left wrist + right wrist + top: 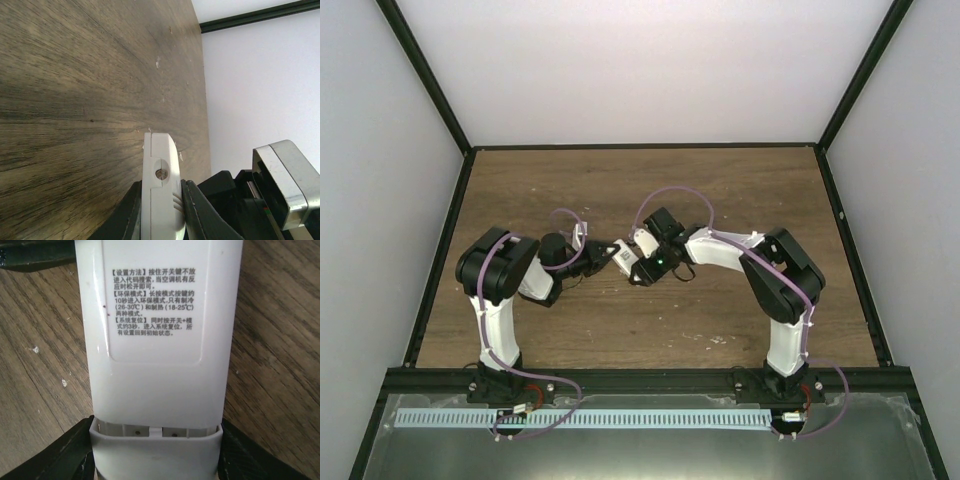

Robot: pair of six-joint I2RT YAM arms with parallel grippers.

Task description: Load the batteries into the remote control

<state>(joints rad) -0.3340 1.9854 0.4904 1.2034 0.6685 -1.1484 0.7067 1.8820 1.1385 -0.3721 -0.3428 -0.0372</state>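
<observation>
Clamping remote (pixel 159 150) in left gripper (pixel 161 187); straddling half-slid cover (pixel 155 445) with right gripper (pixel 156 460), cannot tell if pinching. No batteries seen; loading undone.

I see a brown wooden table (pixel 620 190) with some small white flecks (pixel 157 62) on it. White walls (pixel 640 70) stand around it, joined by a black frame (pixel 645 146). A white slotted strip (pixel 620 418) lies along the near edge.
</observation>
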